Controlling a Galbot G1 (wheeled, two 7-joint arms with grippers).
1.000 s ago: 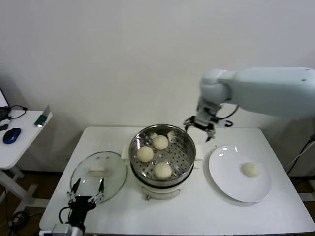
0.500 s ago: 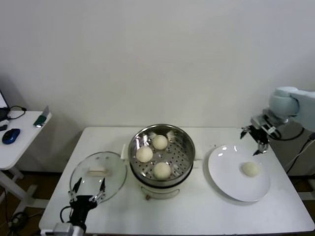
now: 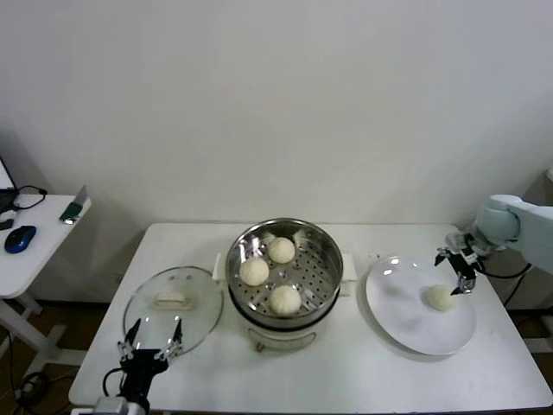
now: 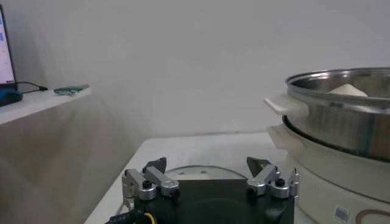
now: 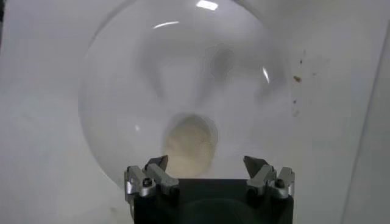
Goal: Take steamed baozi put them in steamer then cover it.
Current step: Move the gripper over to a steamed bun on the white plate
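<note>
Three cream-white baozi [image 3: 282,250] [image 3: 254,271] [image 3: 285,299] lie in the shiny steamer [image 3: 324,251] at the table's middle. One more baozi [image 3: 440,297] [image 5: 190,145] rests on the white plate [image 3: 406,324] to the right. My right gripper [image 3: 456,271] [image 5: 206,165] hangs open just above and behind that baozi, nothing between its fingers. The glass cover [image 3: 197,311] with its white handle [image 3: 171,300] lies flat on the table left of the steamer. My left gripper [image 3: 151,337] [image 4: 209,167] stands open at the cover's near edge, empty. The steamer's side [image 4: 341,122] shows in the left wrist view.
A side table [image 3: 43,229] at the far left carries a blue mouse [image 3: 21,238] and a small green item [image 3: 73,210]. The white wall stands close behind the table. The table's right edge runs just beyond the plate.
My right arm has swung from beside the steamer over to the right and come down over the plate, above the last baozi. The left gripper has stayed put.
</note>
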